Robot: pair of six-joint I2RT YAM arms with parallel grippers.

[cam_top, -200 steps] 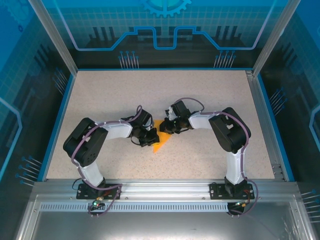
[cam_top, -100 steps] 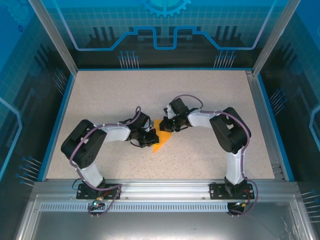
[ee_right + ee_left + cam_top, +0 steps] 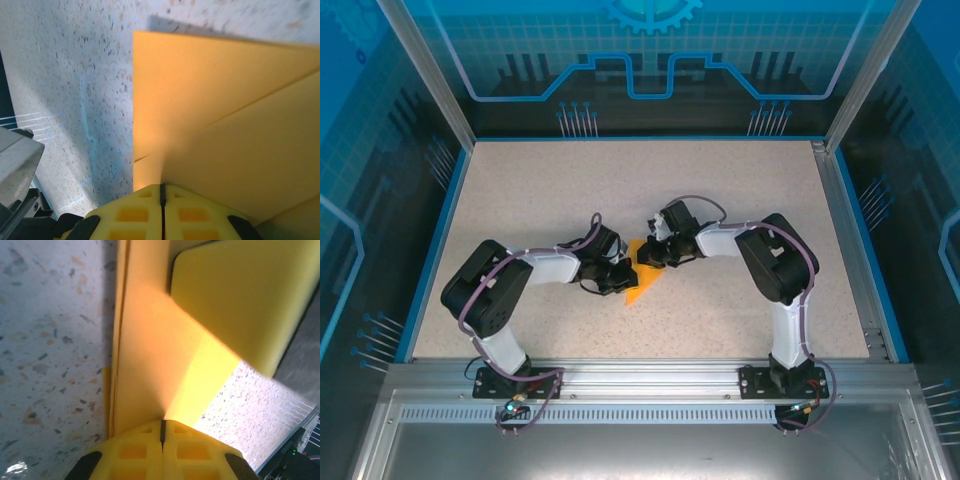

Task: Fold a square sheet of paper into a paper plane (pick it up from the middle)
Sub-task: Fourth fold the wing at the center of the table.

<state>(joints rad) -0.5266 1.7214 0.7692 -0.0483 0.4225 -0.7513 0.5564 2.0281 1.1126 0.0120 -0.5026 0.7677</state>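
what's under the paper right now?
Speckled table shows past the edges of the paper, with shadow beside it. The left gripper and right gripper are each shut on an edge. Whatever lies directly beneath is covered by the paper itself.

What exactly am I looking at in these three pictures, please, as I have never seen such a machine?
Two robot arms are bolted at the near edge of a speckled table. The overhead picture looks down from behind them. The other two come from a camera on each wrist, looking along its own yellow fingers. The left pincer and the right pincer meet mid-table. Between them is a partly folded orange-yellow paper. Each pincer is shut on it, as the wrist pictures show close up.
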